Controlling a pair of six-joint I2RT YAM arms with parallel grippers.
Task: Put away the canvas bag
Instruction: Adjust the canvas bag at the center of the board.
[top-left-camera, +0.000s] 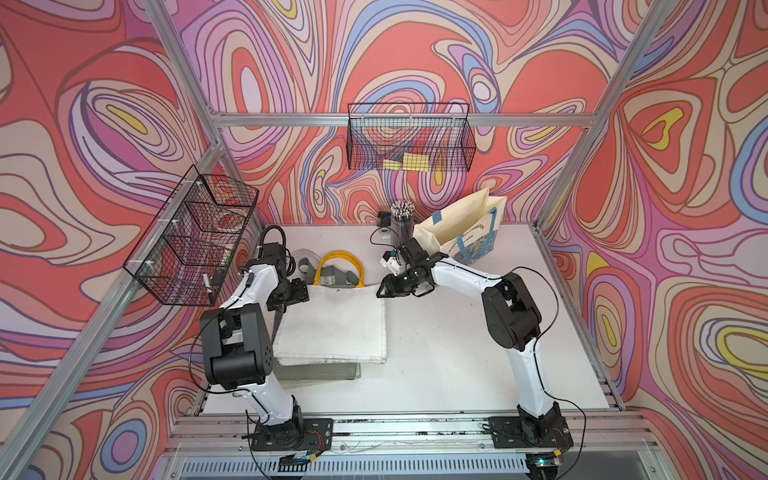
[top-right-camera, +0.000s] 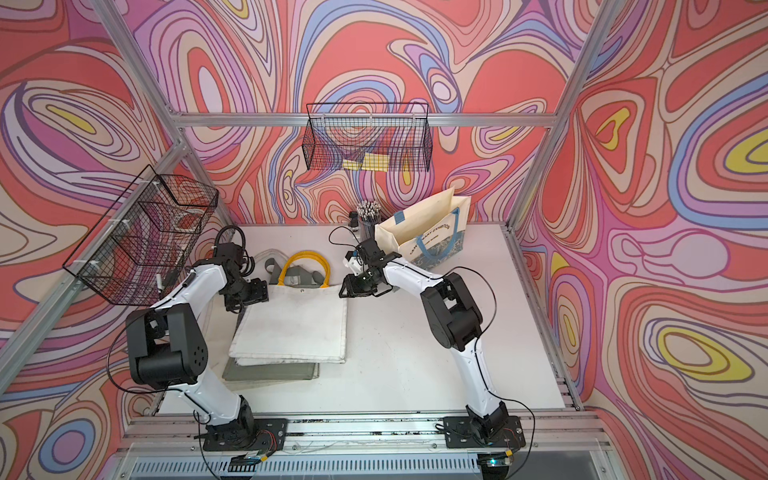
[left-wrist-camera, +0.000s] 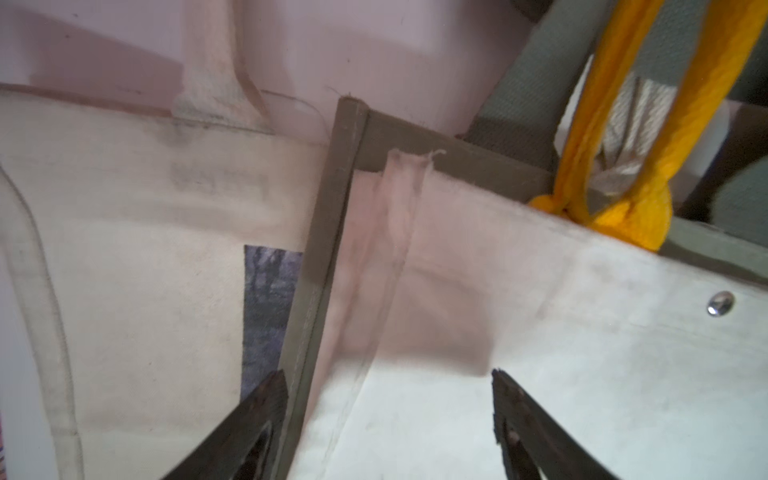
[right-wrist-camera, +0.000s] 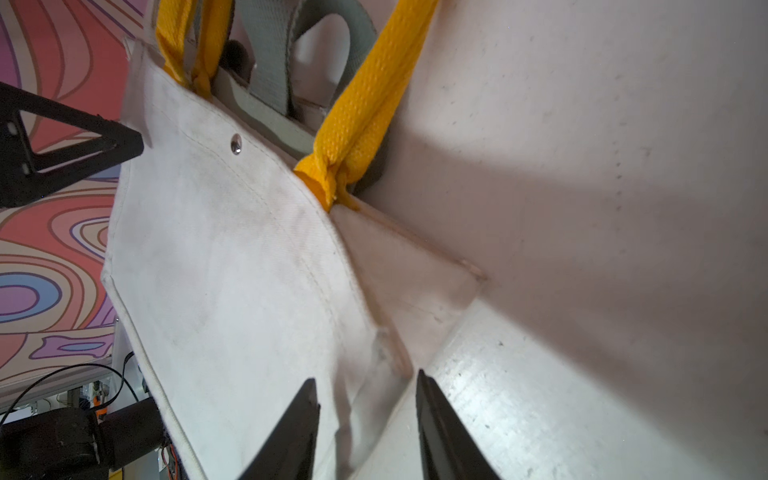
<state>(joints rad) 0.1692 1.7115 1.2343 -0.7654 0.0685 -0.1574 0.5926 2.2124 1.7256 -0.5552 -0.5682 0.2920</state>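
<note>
The canvas bag (top-left-camera: 332, 324) (top-right-camera: 291, 328) is white with yellow handles (top-left-camera: 338, 259) and lies flat on top of a stack of other flat bags at the table's left middle. My left gripper (top-left-camera: 291, 305) (left-wrist-camera: 386, 374) is open, its jaws astride the bag's upper left edge, with fabric below them and nothing pinched. My right gripper (top-left-camera: 381, 291) (right-wrist-camera: 365, 376) is open at the bag's upper right corner (right-wrist-camera: 473, 274), one finger over the cloth and one over the table. The bag's snap button (right-wrist-camera: 236, 145) shows near its top hem.
A grey-green bag (top-left-camera: 320, 372) and another white bag (left-wrist-camera: 145, 249) lie under the canvas bag. A cream tote with blue handles (top-left-camera: 465, 232) stands at the back right beside a pencil cup (top-left-camera: 401, 220). Wire baskets hang on the back wall (top-left-camera: 409, 137) and left wall (top-left-camera: 191, 237).
</note>
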